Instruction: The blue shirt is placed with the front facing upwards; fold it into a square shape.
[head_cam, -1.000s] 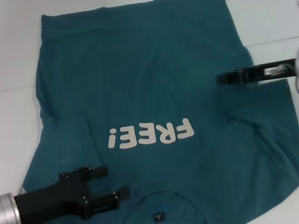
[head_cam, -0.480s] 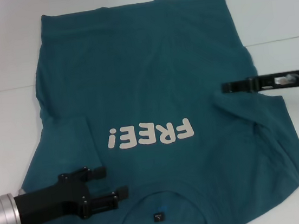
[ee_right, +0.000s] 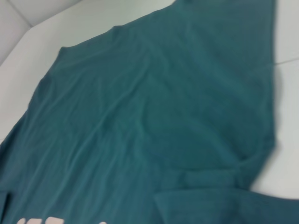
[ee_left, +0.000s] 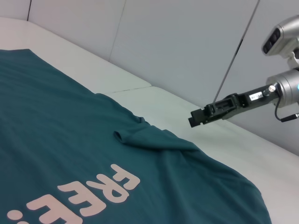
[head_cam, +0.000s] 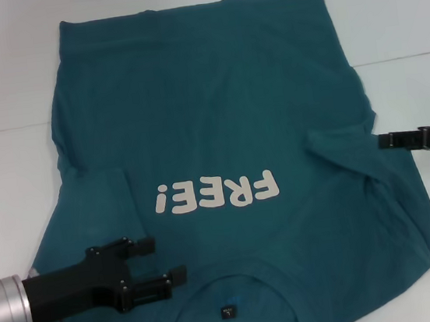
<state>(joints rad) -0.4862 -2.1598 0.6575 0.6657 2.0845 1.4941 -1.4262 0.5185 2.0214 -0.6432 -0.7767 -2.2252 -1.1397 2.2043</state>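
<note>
The blue shirt lies flat on the white table, front up, its off-white "FREE!" lettering near me and the collar with its black neck label at the front edge. Both sleeves are turned inward; the right one forms a small fold on the body, also seen in the wrist views. My left gripper hovers open over the shoulder area left of the collar, nothing between its fingers. My right gripper is just off the shirt's right edge, level with the folded sleeve.
The white table extends around the shirt, with a seam line at the right. Pale wall panels stand behind the table. The rest of the right arm reaches in from the right side.
My right gripper has drawn back to the right, from above the shirt's body to just beyond its edge. The right sleeve stays folded inward. My left gripper has hardly moved.
</note>
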